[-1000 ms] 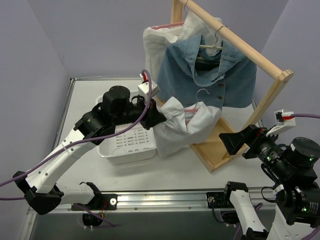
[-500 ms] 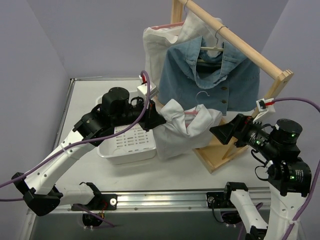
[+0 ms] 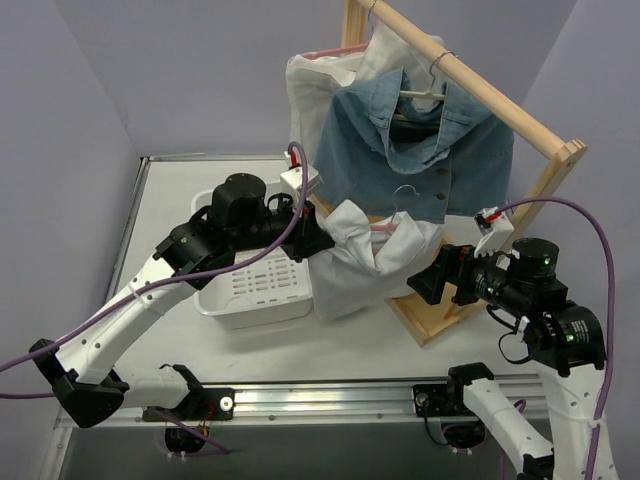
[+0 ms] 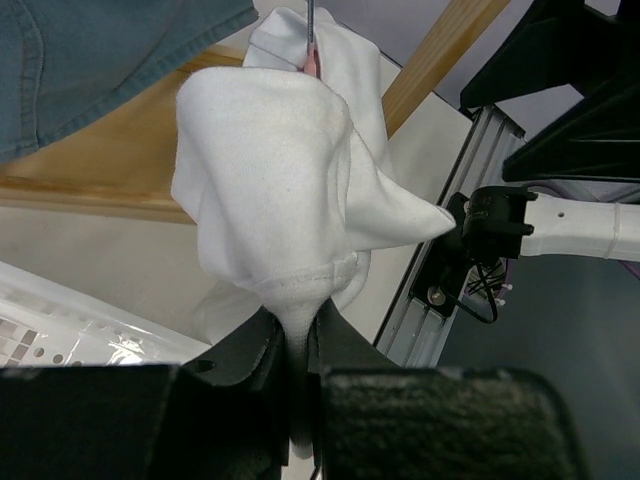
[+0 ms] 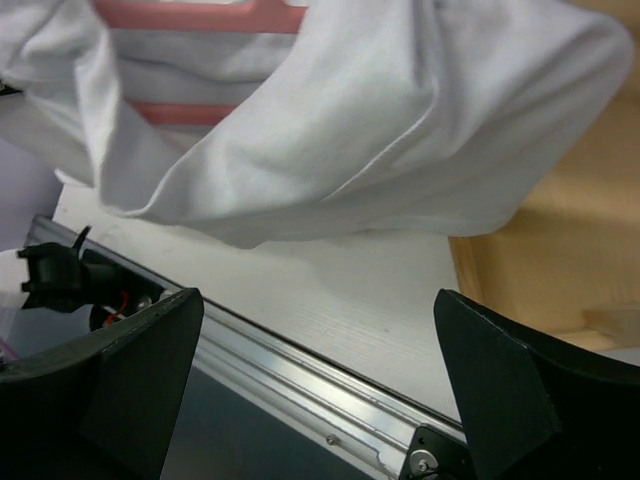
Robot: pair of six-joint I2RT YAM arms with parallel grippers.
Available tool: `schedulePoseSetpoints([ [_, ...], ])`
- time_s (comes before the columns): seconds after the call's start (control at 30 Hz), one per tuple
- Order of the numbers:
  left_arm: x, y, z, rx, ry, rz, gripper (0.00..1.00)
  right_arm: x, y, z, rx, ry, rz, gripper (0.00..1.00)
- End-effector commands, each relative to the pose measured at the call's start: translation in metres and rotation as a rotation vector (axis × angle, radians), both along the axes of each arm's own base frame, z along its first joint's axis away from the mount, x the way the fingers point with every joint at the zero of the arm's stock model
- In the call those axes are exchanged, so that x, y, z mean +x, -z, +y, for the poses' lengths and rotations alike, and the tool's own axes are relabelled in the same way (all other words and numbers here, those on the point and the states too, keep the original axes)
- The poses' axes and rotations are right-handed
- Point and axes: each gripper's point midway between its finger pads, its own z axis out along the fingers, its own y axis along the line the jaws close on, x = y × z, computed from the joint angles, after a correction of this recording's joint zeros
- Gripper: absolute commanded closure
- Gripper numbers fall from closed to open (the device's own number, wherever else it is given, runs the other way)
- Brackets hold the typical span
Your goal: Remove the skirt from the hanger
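The white skirt [image 3: 368, 262] hangs bunched on a pink hanger [image 3: 386, 223] whose metal hook [image 3: 402, 190] sticks up free of the rail. My left gripper [image 3: 318, 240] is shut on a pinched fold of the skirt's left edge; in the left wrist view the cloth [image 4: 290, 190] runs down between the jaws of that gripper [image 4: 300, 325], and the hanger [image 4: 311, 50] peeks out at the top. My right gripper [image 3: 425, 280] stands open just right of the skirt, not touching it. In the right wrist view the skirt [image 5: 380, 130] and hanger bars [image 5: 200, 15] lie above the open right gripper [image 5: 318, 305].
A white perforated basket [image 3: 255, 290] sits under my left arm. The wooden rack [image 3: 470, 80] carries a denim garment [image 3: 420, 150] and another white garment [image 3: 320, 90]. Its wooden base [image 3: 432, 305] lies below my right gripper. The table's metal front rail [image 5: 300, 370] is close by.
My right arm has swung left and forward, bringing its open gripper up to the skirt's right side. The left gripper keeps its hold and has barely shifted.
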Motion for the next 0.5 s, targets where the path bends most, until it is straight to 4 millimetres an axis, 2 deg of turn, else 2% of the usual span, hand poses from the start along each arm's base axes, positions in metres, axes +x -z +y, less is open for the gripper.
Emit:
schedulePoseSetpoints([
  [0.0,0.0,-0.031,-0.003,-0.086,0.012,-0.068,0.98,0.028,0.013,-0.021,-0.097,0.127,-0.01,0.04],
  [0.17,-0.002,-0.029,0.004,-0.062,0.01,-0.081,0.98,0.045,0.029,-0.035,-0.17,0.199,0.026,0.04],
  [0.27,-0.004,-0.025,0.008,-0.049,0.013,-0.08,0.98,0.05,0.034,-0.04,-0.206,0.211,0.033,0.03],
  [0.47,-0.006,-0.015,0.008,-0.034,0.031,-0.066,0.98,0.067,0.044,-0.063,-0.305,0.332,0.078,0.02],
])
